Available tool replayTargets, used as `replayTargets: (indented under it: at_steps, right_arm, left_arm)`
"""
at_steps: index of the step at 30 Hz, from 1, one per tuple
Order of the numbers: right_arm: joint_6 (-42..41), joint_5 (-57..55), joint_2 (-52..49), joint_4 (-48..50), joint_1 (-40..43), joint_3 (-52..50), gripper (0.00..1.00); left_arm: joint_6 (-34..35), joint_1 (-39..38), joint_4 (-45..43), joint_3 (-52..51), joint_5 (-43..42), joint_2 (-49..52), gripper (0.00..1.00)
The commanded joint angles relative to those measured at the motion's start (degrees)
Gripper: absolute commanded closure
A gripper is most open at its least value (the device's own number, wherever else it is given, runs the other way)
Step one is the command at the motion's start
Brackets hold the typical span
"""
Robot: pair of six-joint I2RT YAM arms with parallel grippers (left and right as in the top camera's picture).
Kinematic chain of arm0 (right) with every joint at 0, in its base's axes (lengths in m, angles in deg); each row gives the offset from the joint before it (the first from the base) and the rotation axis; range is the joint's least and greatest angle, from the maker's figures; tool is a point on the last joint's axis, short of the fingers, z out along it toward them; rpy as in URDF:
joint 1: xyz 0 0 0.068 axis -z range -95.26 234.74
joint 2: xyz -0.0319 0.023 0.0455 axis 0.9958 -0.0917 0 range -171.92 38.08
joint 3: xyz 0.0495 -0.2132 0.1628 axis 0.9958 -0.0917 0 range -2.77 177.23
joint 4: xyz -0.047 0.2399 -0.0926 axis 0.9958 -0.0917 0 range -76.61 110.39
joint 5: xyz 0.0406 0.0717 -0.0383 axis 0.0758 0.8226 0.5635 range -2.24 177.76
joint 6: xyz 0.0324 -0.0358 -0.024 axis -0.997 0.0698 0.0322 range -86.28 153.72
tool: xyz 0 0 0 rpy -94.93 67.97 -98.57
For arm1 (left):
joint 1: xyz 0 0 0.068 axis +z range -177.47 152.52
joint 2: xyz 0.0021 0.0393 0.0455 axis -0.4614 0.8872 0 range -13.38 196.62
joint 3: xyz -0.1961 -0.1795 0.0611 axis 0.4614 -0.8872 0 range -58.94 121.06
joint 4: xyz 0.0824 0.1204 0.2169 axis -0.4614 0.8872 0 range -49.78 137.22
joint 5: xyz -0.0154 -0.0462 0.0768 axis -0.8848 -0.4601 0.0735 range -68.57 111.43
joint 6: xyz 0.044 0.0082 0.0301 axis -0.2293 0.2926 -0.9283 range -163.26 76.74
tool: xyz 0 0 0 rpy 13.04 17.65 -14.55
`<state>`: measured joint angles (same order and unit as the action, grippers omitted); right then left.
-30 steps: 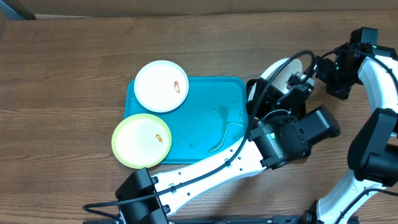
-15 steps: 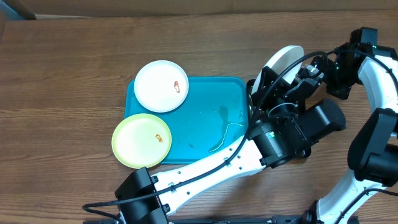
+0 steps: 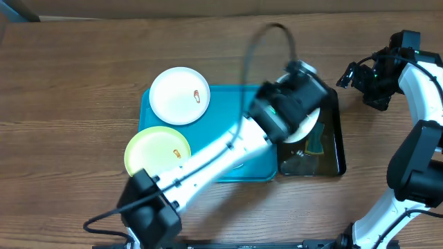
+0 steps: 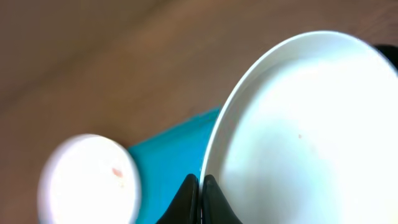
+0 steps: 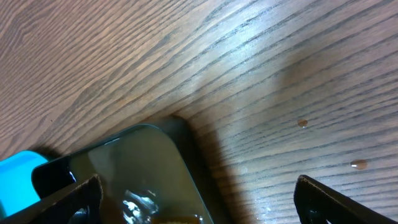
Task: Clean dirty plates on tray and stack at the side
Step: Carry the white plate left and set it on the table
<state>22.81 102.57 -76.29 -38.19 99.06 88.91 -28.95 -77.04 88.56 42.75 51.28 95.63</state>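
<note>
Sweeps, seen from overhead, the left arm (image 3: 208, 155), blurred, diagonally across the tray (image 3: 214, 111), no longer low along its near edge as half a second ago. Uncovers the black tray (image 3: 340, 149) just right of it, with a sponge (image 3: 315, 142) inside. Brings the held white plate (image 3: 306, 126) down from upright to partly over the black tray's left end, under the wrist. Keeps the right arm (image 3: 422, 90) at the far right, unmoved. Leaves the second white plate (image 3: 180, 95) overhanging the tray's far left corner and the yellow-green plate (image 3: 158, 157) overhanging its near left edge, both smeared orange-red.

Shows, from the left wrist, the left pincer (image 4: 199, 190) pressed together on the held plate's rim, and beyond it, blurred, the second white plate and a strip of tray.

Shows, from the right wrist, the right pincer (image 5: 199, 186) spread wide, pinching nothing, above the desk (image 5: 267, 74) and the black tray's watery corner. Adds two small spots (image 5: 302, 123) on the wood, unseen elsewhere.
</note>
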Motion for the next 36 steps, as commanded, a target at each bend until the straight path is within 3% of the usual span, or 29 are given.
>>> replayTargets:
  at_steps: [1, 3, 8, 14, 22, 31, 36]
  right_arm:
    - [-0.2, 0.3, 1.4, 0.1, 0.3, 1.4, 0.0]
    - [-0.3, 0.3, 1.4, 0.1, 0.3, 1.4, 0.0]
    - [-0.3, 0.3, 1.4, 0.1, 0.3, 1.4, 0.0]
    - [-0.3, 0.3, 1.4, 0.1, 0.3, 1.4, 0.0]
    - [-0.2, 0.3, 1.4, 0.1, 0.3, 1.4, 0.0]
    - [-0.3, 0.3, 1.4, 0.1, 0.3, 1.4, 0.0]
    - [-0.2, 0.3, 1.4, 0.1, 0.3, 1.4, 0.0]
  left_arm:
    - [5.6, 9.7, 1.2, 2.6, -30.2, -0.4, 0.96]
    - [7.0, 16.8, 2.6, 2.6, -39.8, -0.4, 0.96]
    - [8.5, 32.3, 8.9, 2.6, -49.7, -0.4, 0.96]
    - [6.1, 55.0, 20.9, 2.6, -49.7, -0.4, 0.96]
    - [5.4, 77.4, 25.9, 2.6, -47.2, -0.4, 0.96]
    - [7.2, 87.5, 26.9, 2.0, -31.7, -0.4, 0.96]
    - [9.1, 87.3, 25.0, 0.2, -30.9, -0.4, 0.96]
